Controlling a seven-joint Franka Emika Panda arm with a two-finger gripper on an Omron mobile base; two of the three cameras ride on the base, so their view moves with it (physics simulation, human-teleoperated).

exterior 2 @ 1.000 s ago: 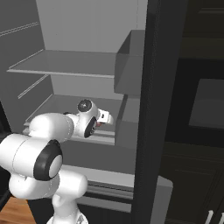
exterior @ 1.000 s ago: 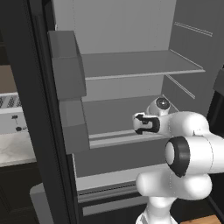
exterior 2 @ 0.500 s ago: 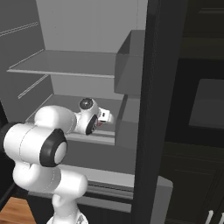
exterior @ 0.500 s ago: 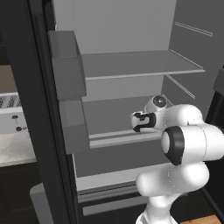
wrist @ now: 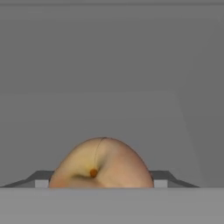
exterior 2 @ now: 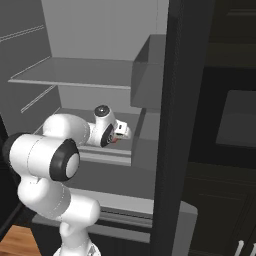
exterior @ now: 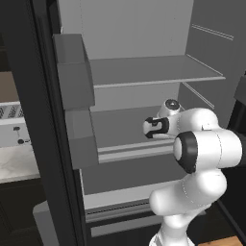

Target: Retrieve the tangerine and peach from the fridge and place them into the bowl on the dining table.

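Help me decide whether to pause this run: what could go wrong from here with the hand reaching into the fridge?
1. The peach sits between the finger tips in the hand view; round fruit could slip or roll if the closing grip lands off-centre.
2. In the right base view the gripper works beside the grey door bin, so pulling out sideways might clip it.
3. The arm reaches under the upper shelf of the fridge; lifting high could knock it.
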